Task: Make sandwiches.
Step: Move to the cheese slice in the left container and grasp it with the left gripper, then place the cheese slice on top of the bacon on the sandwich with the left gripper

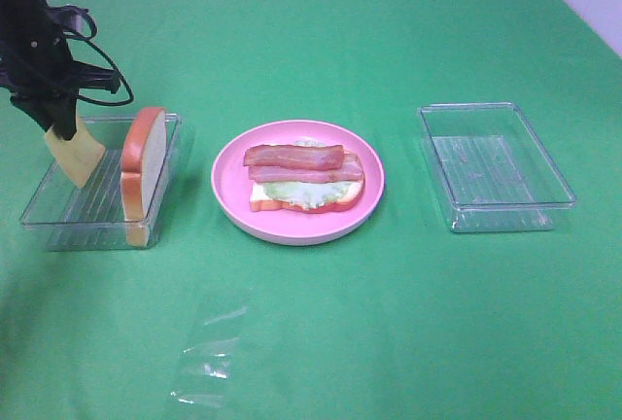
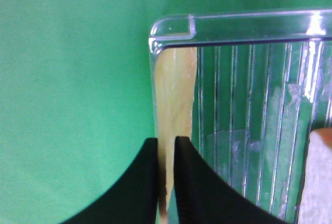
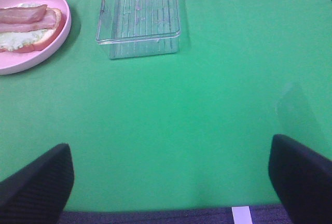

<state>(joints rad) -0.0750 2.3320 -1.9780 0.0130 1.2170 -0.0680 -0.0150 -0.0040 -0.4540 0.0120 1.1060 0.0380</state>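
On the pink plate (image 1: 233, 196) lies the partly built sandwich (image 1: 306, 179): a bread slice, pale lettuce and two bacon strips on top. It also shows in the right wrist view as the sandwich (image 3: 26, 27). My left gripper (image 1: 66, 131) is over the left clear tray (image 1: 58, 218), shut on the top edge of the yellow cheese square (image 1: 78, 156), which stands on edge. In the left wrist view the gripper (image 2: 166, 154) pinches the cheese (image 2: 176, 89) near the tray's corner. A second bread slice (image 1: 143, 162) leans upright on the tray's right wall. My right gripper (image 3: 171, 182) is open over bare cloth.
An empty clear tray (image 1: 496, 208) stands right of the plate, also seen as the tray (image 3: 139, 45) in the right wrist view. A crumpled clear plastic film (image 1: 209, 362) lies on the green cloth near the front edge. The left tray's rim (image 2: 233, 22) borders the cheese.
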